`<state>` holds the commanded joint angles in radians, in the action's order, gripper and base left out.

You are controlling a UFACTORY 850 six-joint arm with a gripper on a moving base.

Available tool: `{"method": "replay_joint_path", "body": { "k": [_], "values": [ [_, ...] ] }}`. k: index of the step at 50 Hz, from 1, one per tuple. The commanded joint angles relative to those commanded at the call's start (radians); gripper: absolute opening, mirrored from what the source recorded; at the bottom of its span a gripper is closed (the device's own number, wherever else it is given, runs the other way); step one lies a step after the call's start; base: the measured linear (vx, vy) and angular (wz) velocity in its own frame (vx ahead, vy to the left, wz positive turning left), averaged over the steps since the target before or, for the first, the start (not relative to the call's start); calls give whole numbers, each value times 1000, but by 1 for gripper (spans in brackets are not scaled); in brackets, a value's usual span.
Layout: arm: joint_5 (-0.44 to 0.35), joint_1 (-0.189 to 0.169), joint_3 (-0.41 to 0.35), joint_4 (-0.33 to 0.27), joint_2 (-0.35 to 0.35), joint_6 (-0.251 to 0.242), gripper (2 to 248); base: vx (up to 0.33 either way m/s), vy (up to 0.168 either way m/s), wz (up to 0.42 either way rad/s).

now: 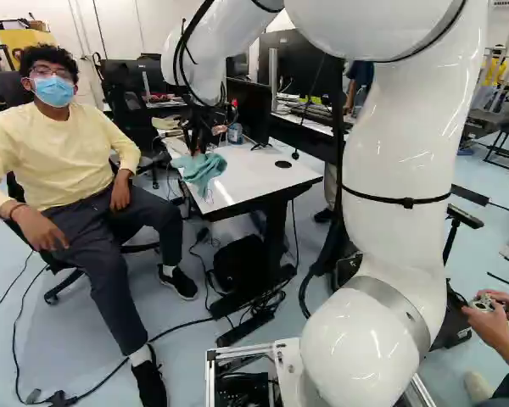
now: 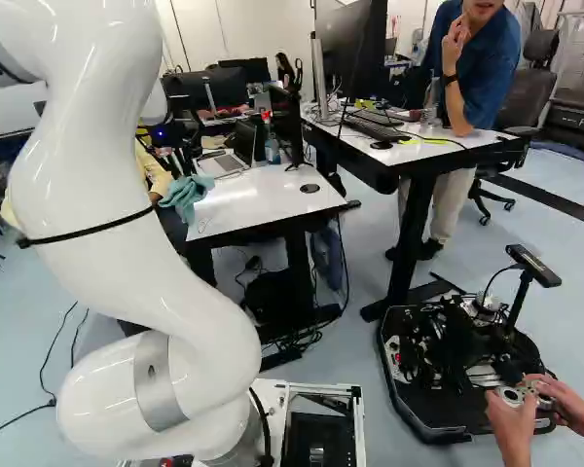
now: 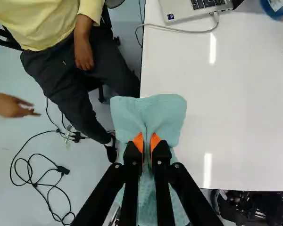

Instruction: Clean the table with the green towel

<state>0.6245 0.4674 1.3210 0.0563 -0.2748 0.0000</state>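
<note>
At one corner of the white table [image 3: 236,103] | my claw [image 1: 198,150] pinches the green towel [image 3: 167,113] between orange pads [image 3: 138,141] | towel partly over the tabletop, partly past its edge | laptop [image 3: 186,10] farther along

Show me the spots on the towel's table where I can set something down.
The tabletop is bare between the green towel, laptop and round black grommet; its far side is crowded by laptop, cable and bottle.
</note>
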Motion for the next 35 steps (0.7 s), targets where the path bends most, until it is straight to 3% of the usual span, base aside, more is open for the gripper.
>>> {"method": "replay_joint_path", "body": {
  "k": [35],
  "values": [
    [-58,4,-10,17,-72,0,39,0,0,0]
  ]
}}
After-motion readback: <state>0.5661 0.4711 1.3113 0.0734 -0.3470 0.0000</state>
